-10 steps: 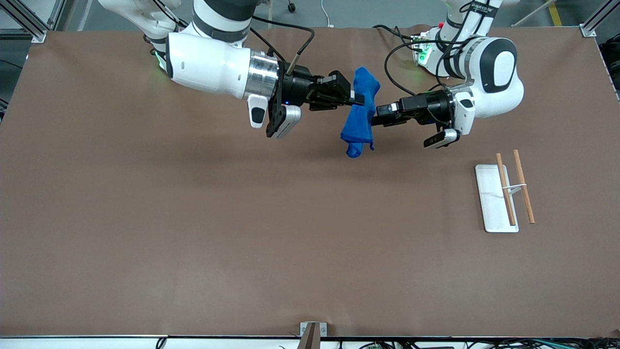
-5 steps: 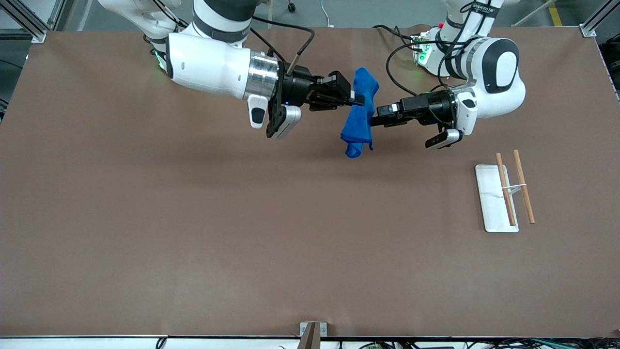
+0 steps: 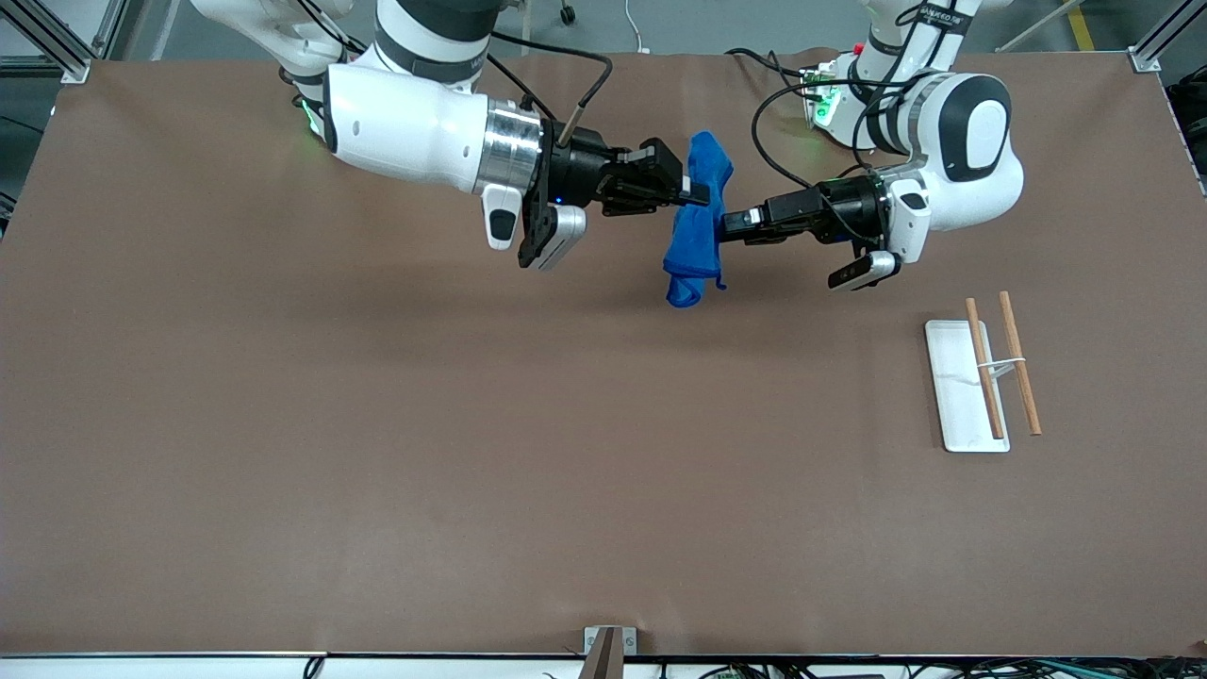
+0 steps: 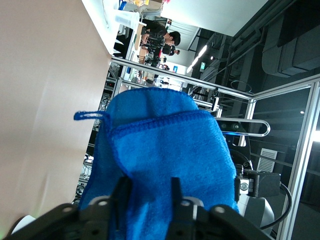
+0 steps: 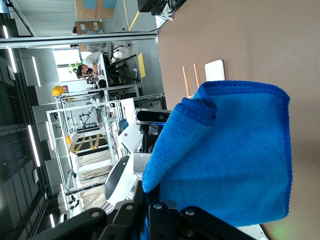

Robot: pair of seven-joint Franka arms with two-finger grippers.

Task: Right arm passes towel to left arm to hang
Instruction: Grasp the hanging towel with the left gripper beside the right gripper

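The blue towel point(image 3: 693, 240) hangs bunched in the air above the table. My right gripper point(image 3: 702, 196) is shut on the towel's upper part; in the right wrist view the towel point(image 5: 235, 155) fills the space in front of that gripper point(image 5: 146, 195). My left gripper point(image 3: 724, 226) comes at the towel from the left arm's end, level with its middle. In the left wrist view the gripper point(image 4: 148, 195) is closing, with the towel point(image 4: 165, 150) between its fingers. The towel's lower fold hangs free below both grippers.
A rack with a white base point(image 3: 957, 396) and two wooden rods point(image 3: 1020, 363) stands toward the left arm's end of the table, nearer to the front camera than the grippers. It also shows in the right wrist view point(image 5: 215, 70).
My left gripper has begun to close on the towel, and its fingers now reach around the cloth. The right arm has held still with the towel.
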